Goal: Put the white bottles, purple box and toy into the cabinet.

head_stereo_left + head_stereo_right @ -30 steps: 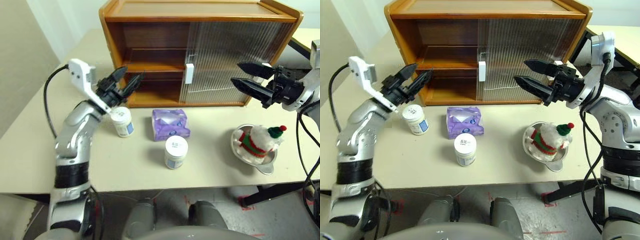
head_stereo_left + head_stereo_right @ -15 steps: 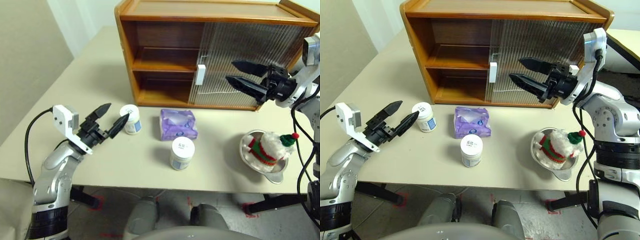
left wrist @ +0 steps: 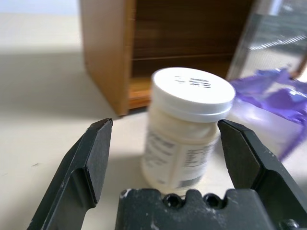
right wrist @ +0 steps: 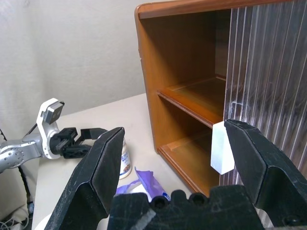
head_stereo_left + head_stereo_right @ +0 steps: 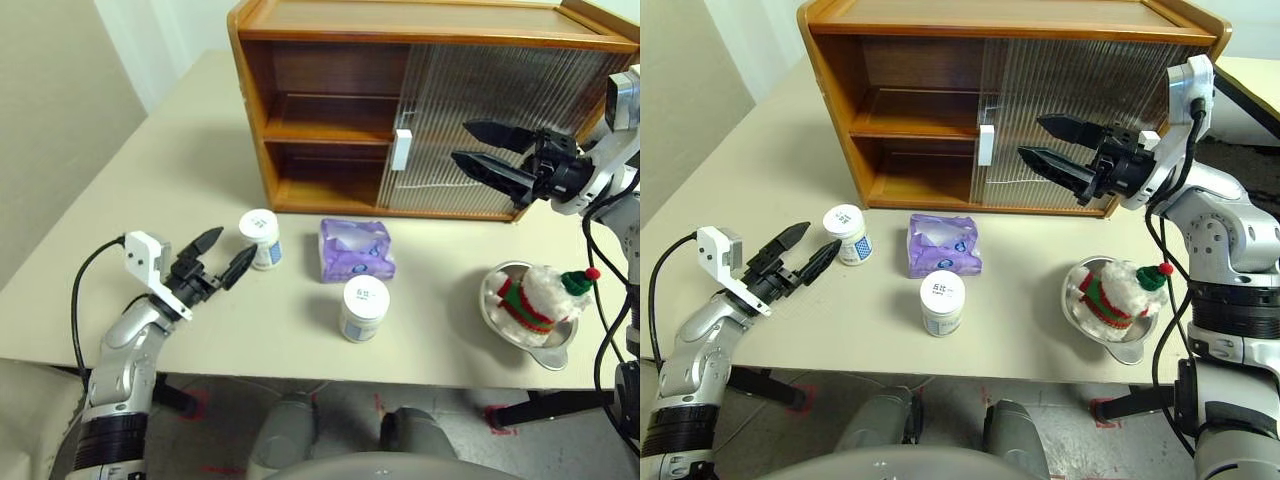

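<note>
One white bottle (image 5: 262,238) stands on the table left of the purple box (image 5: 355,249); a second white bottle (image 5: 364,308) stands nearer the front edge. My left gripper (image 5: 224,254) is open, low over the table just left of the first bottle (image 3: 184,128), which sits ahead of its fingertips, untouched. The toy (image 5: 541,292) lies in a silver bowl at the right. The cabinet (image 5: 330,110) stands behind, its left half open. My right gripper (image 5: 473,145) hangs open in front of the ribbed door, holding nothing.
The silver bowl (image 5: 545,354) sits near the table's front right edge. The cabinet's inner shelf (image 5: 325,132) and floor are bare. Both ribbed doors are slid to the right, white handle (image 5: 402,150) at mid-front. Open tabletop (image 5: 170,170) lies left of the cabinet.
My left arm has dropped from in front of the cabinet's open side to just above the table, left of the first bottle. The camera view shifted. The right gripper moved slightly left.
</note>
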Tool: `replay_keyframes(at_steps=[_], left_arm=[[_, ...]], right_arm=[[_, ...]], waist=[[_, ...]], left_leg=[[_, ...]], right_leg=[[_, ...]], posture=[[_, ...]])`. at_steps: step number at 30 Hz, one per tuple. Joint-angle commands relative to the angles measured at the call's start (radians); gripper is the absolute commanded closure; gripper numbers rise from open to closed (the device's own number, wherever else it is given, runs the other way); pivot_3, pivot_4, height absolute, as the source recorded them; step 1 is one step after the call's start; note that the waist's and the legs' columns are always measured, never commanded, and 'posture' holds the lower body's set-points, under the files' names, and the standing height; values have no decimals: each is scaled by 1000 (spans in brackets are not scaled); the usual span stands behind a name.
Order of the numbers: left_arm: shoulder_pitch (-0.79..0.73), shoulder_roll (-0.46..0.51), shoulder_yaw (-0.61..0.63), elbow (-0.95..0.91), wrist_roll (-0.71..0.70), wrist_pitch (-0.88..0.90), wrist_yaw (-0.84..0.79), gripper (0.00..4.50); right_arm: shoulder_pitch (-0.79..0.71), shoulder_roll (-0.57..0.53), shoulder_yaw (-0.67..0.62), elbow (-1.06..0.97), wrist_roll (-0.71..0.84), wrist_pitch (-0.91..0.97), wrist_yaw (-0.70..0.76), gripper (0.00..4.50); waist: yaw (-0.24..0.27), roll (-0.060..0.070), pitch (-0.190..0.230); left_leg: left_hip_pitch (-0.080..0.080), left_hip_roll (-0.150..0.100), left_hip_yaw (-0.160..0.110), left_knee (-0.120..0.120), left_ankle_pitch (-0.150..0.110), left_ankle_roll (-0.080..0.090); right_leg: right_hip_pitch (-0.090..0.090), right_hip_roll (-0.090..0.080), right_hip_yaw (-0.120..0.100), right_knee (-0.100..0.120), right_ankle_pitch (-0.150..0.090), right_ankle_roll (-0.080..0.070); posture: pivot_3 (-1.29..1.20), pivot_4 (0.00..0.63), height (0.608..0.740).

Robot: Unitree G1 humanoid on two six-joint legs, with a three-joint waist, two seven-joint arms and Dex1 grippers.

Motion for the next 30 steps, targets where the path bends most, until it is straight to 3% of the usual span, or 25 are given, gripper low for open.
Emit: replay_keyframes(at_steps=[1,30], left_arm=[[-6,11,-32,18,23,-25,-31,55],[-108,21,-98,233,124,-158,-70,55]], right_arm=[[4,-14,-11,-18,1,3,-3,0],[38,-33,-34,-61,23,12,-31,0]], waist=[[-1,0,0],[-29,0,0]], left_leg=[[0,0,0,0,0,0],[0,5,1,0,-1,-2]], right_leg=[[0,0,0,0,0,0],[-1,3,0,0,1,0]], posture=[[84,0,740],[44,0,740]])
